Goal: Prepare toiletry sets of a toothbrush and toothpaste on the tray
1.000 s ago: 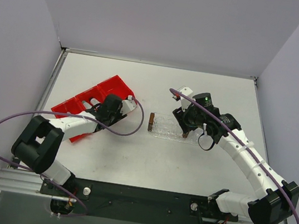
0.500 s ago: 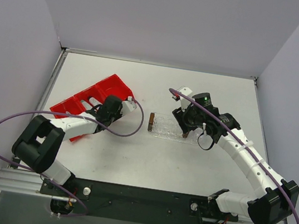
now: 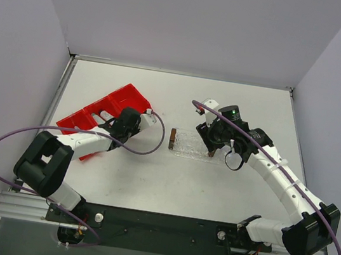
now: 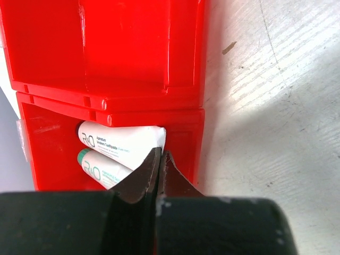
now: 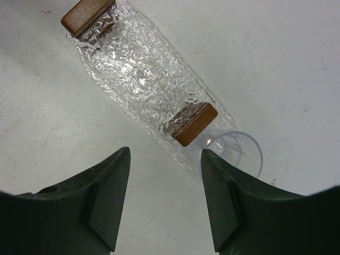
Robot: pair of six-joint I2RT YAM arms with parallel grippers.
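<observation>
Room: the red bin (image 3: 130, 99) sits diagonal on the worktop's (image 3: 181, 97) left half. Bare surface runs along the back and front edges.

Your left gripper (image 4: 159, 159) is inside a bin compartment, with a red wall just beside it. Its jaws are pressed together, tips at the flat end of the upper toothpaste (image 4: 119, 143); you cannot tell if the crimp is caught.

Two tubes lie side by side, caps left and flat ends right in the wrist view. The print reads "R&O"; the smaller lines are illegible.

The tray (image 5: 138, 74) lies centre-right, long axis parallel to the back edge, with brown blocks (image 5: 194, 123) at its ends. Your right gripper (image 5: 164, 175) hangs above it, jaws apart, holding nothing.
</observation>
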